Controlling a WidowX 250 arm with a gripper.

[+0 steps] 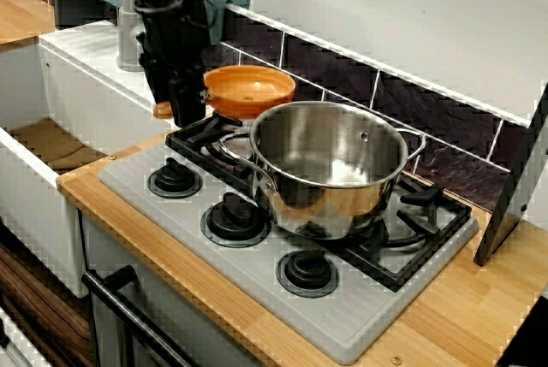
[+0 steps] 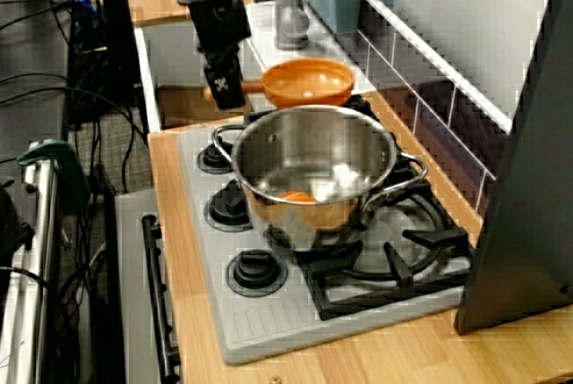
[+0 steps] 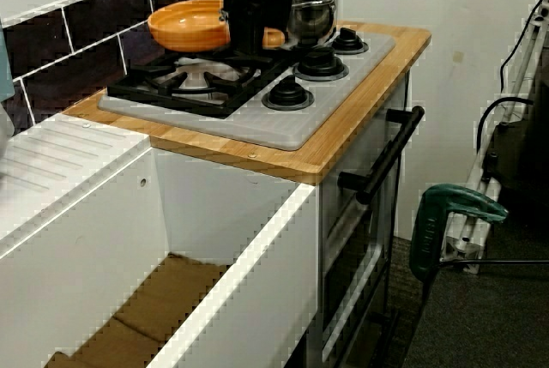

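**Pan and tool.** An orange pan (image 1: pixel 250 86) is located over the rear burner of the stove (image 1: pixel 265 260), at the end nearest the sink (image 3: pixel 257 248) and close to the tiled wall (image 1: pixel 445 119). The handle (image 1: pixel 163 110) of the pan is gripped by the tool (image 1: pixel 184 110). The fingers are clenched on either side of it, and a short stub of handle projects beyond them. The tool is positioned beside the bowl of the pan, not above it.

**Differences between views.** In the view from the front, the stub is seen to the left of the tool. In the view from above, the length of handle between bowl and tool is shown. In the view from the sink side, the bowl is seen above the black grate (image 3: pixel 184 81). Whether the pan rests on the grate cannot be determined.

**Orientation.** The long axis of the pan runs from bowl to handle and is roughly level. The handle is pointed away from the tiled wall, toward the front of the stove. The open side of the bowl faces up.

**Surroundings.** A steel pot (image 1: pixel 330 170) is placed on the adjacent burner, near the pan. The stove is set into the wooden table (image 1: pixel 171 254).
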